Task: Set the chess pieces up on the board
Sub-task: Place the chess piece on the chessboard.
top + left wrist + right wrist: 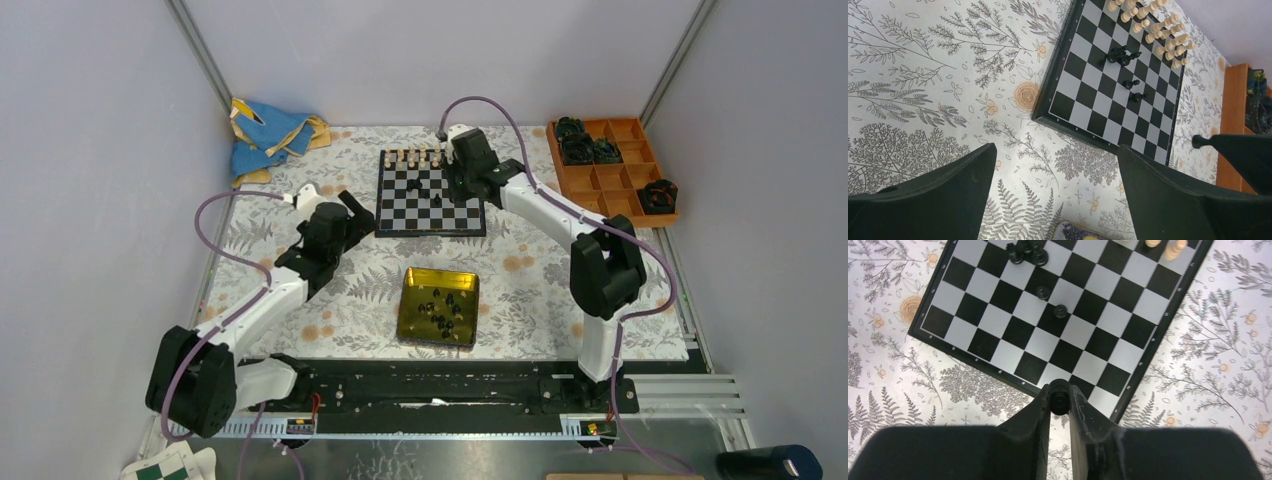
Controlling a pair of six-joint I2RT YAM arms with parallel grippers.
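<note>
The right claw (pixel 1059 392) is pinched narrow on a single black piece (pixel 1059 404). From the wrist I see the piece end-on, so its long axis looks to run upright, base toward the board (pixel 1048 335). It hangs over the right-middle part of the board, several rows in from the near edge, short of the cream pieces (pixel 415 157) lined along the far edge. As I judge it, the move ahead is mostly straight down rather than sideways. Nothing stands in the near row. The other black pieces (pixel 1043 291) on the board sit well apart from it, a tight knot and two singles toward the middle and far side, so the fingers have room to part. The board looks flat and smooth and the piece is tiny, so I'd guess it could topple if let go from high up. The left claw (pixel 352 212) gapes wide and holds nothing, hovering over the flower-printed desk (pixel 540 290) just left of the board. The yellow tin (pixel 412 285) lies between the two arms on the near side, with more black pieces (pixel 445 308) waiting in it.
</note>
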